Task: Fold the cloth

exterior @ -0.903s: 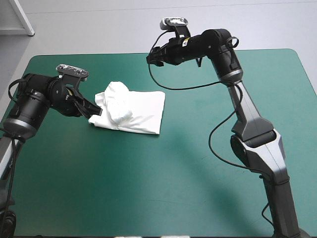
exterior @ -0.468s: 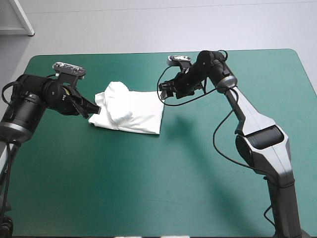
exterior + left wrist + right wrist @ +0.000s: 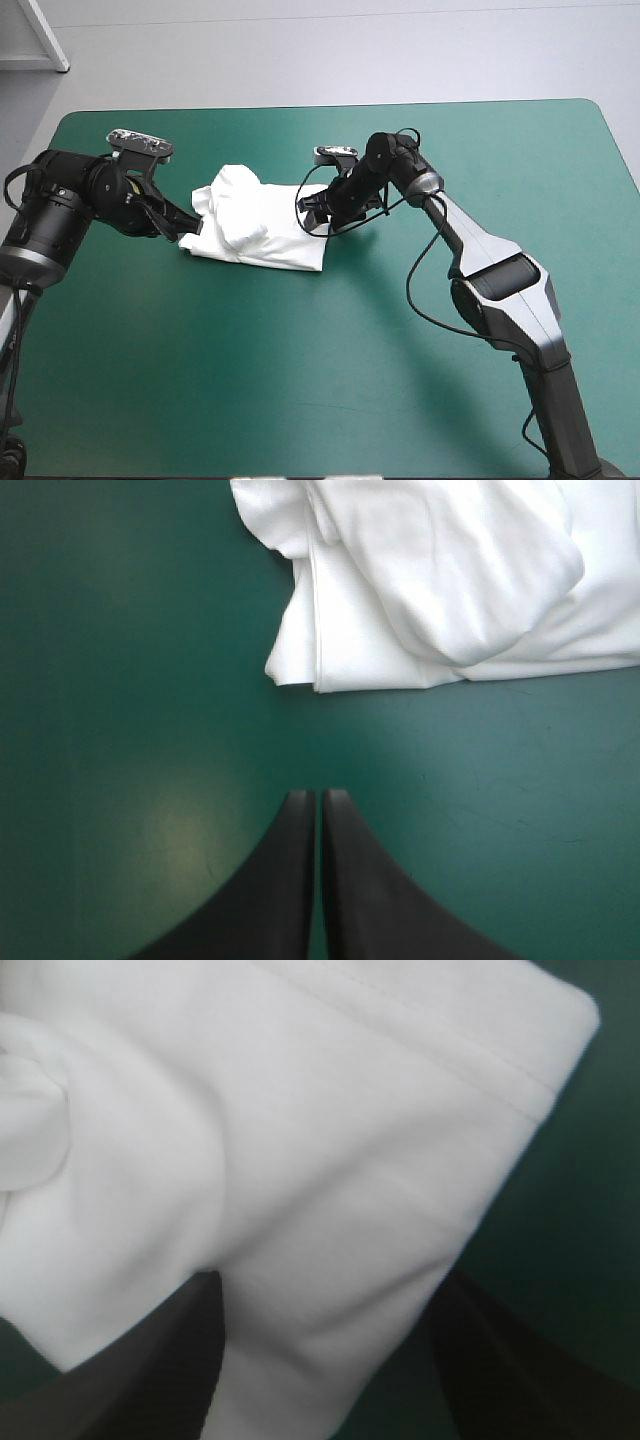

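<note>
The white T-shirt (image 3: 262,225) lies as a folded bundle left of the table's middle, with a rumpled hump along its left side. My left gripper (image 3: 187,228) hangs well above the table at the bundle's left edge, fingers shut. In the left wrist view its tip (image 3: 318,798) shows against the teal-green cover, a short gap from the shirt's corner (image 3: 300,670). My right gripper (image 3: 311,214) is down over the bundle's right edge. In the right wrist view it (image 3: 328,1285) stands open, the T-shirt (image 3: 300,1160) filling the space between and ahead of the fingers.
Bare teal-green cover (image 3: 330,370) spreads in front of the bundle and to its right. The table's far edge (image 3: 330,105) lies close behind the right arm.
The right arm has swung down and leftward from a raised spot near the table's far side onto the shirt's right edge. The left gripper has barely shifted.
</note>
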Controlling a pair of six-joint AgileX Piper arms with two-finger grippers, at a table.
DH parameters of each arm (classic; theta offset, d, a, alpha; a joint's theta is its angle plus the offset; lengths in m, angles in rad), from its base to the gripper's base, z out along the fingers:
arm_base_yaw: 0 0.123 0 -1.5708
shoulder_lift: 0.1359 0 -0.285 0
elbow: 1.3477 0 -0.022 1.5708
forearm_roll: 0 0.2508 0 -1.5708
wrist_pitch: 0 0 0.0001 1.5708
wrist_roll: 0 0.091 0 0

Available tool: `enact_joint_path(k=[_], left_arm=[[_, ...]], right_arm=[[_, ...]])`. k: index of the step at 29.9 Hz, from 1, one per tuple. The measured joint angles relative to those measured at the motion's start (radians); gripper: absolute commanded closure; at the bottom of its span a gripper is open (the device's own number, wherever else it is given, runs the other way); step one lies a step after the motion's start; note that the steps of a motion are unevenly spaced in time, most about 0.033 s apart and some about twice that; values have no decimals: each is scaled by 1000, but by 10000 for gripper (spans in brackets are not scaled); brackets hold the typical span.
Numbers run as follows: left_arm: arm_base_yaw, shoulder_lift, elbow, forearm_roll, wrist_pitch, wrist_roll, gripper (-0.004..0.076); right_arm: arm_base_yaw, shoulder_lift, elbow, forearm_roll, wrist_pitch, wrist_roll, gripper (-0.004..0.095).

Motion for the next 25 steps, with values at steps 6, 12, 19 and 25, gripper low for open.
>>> enact_joint_path(k=[6, 12, 19, 25], left_arm=[[0, 0, 0, 0, 1, 0, 705], [0, 0, 0, 0, 8, 0, 704], [0, 0, 0, 0, 7, 0, 705], [0, 0, 0, -1, 1, 17, 705]], right_arm=[[31, 5, 0, 24, -20, -5, 648], [42, 5, -2, 4, -20, -34, 925], [43, 17, -119, -149, 35, -14, 925], [15, 7, -198, -351, 54, 49, 925]])
